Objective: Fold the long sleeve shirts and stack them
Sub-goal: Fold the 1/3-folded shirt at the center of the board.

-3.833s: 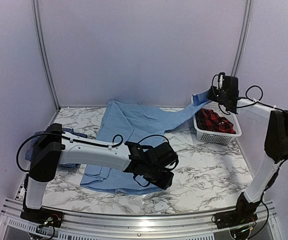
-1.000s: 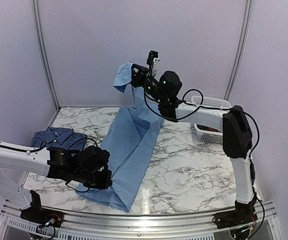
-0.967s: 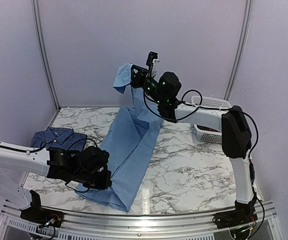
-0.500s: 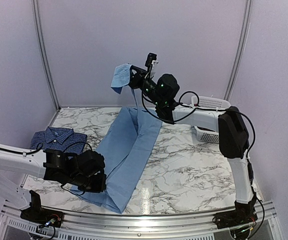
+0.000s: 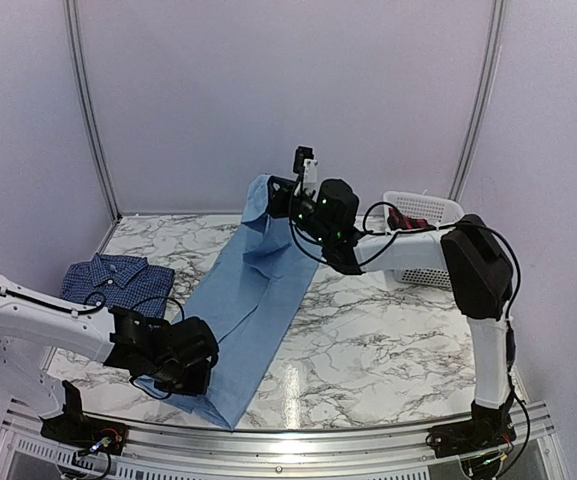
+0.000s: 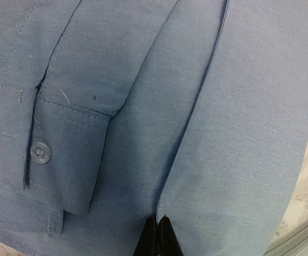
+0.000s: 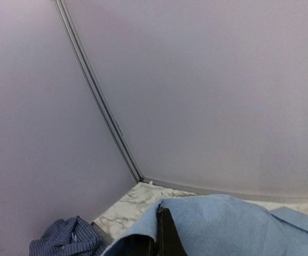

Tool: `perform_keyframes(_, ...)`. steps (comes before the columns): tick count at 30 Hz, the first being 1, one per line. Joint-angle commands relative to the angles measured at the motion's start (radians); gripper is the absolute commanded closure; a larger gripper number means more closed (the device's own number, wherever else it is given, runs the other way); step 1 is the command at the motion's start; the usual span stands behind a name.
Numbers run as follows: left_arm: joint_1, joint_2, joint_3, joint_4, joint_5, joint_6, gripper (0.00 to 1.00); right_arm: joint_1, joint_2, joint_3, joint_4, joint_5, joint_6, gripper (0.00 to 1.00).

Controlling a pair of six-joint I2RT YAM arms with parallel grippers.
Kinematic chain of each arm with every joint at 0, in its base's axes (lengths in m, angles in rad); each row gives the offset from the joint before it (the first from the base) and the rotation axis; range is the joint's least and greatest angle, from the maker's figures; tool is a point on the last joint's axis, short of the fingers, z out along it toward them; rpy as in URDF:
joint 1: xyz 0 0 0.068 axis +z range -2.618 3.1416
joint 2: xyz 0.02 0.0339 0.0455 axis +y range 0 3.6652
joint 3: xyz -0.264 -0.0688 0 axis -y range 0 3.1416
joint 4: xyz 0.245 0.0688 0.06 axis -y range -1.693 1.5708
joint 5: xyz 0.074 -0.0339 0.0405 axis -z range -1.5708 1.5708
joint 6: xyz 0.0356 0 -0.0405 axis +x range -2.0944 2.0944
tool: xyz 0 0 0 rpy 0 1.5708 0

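Note:
The light blue long sleeve shirt [image 5: 253,290] is stretched in a long folded strip from the back middle of the table to its near left edge. My right gripper [image 5: 276,190] is shut on its far end, lifted above the table; that cloth [image 7: 234,224] drapes over the fingers in the right wrist view. My left gripper [image 5: 200,380] is shut on the near end, low at the table; its wrist view shows the fingertips pinched in a fold [image 6: 159,221], with a buttoned cuff [image 6: 63,154] beside them. The dark blue checked shirt [image 5: 118,280] lies folded at the left, also seen in the right wrist view [image 7: 68,237].
A white basket [image 5: 423,235] holding red-and-black cloth stands at the back right, behind my right arm. The booth walls close the back and sides. A metal rail [image 5: 288,440] runs along the table's near edge.
My right gripper has moved far left and slightly up with the shirt's far end. My left gripper has pulled the near end toward the front left, and the shirt has narrowed into a flatter strip.

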Motion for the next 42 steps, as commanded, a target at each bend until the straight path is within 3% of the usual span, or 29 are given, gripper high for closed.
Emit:
perform_keyframes(1, -0.003, 0.083, 0.014, -0.043, -0.016, 0.018, 1.00, 0.008, -0.085, -0.123, -0.039, 0.108, 0.005, 1.00)
perform_keyframes(8, -0.004, 0.179, 0.043, -0.006, 0.032, 0.064, 1.00, 0.004, -0.071, -0.242, -0.189, 0.193, 0.050, 1.00)
perform_keyframes(15, -0.013, 0.298, 0.160, 0.020, 0.093, 0.126, 1.00, -0.075, 0.001, -0.251, -0.308, 0.109, 0.148, 1.00)
perform_keyframes(23, -0.014, 0.503, 0.436, 0.034, 0.187, 0.203, 1.00, -0.208, 0.019, -0.209, -0.415, 0.029, 0.099, 1.00)
perform_keyframes(28, -0.012, 0.528, 0.480, 0.033, 0.208, 0.195, 1.00, -0.232, -0.016, -0.201, -0.483, -0.033, 0.065, 1.00)
perform_keyframes(31, -0.011, 0.507, 0.476, 0.030, 0.213, 0.195, 0.90, -0.232, -0.047, -0.224, -0.488, -0.067, 0.091, 1.00)
perform_keyframes(33, -0.011, 0.485, 0.473, 0.028, 0.217, 0.195, 0.75, -0.229, -0.066, -0.238, -0.502, -0.092, 0.118, 1.00)
perform_keyframes(36, -0.009, 0.438, 0.465, 0.026, 0.211, 0.203, 0.63, -0.214, -0.116, -0.278, -0.512, -0.100, 0.156, 1.00)
perform_keyframes(42, 0.036, 0.345, 0.456, 0.016, 0.216, 0.228, 0.57, -0.157, -0.195, -0.405, -0.522, -0.090, 0.228, 1.00)
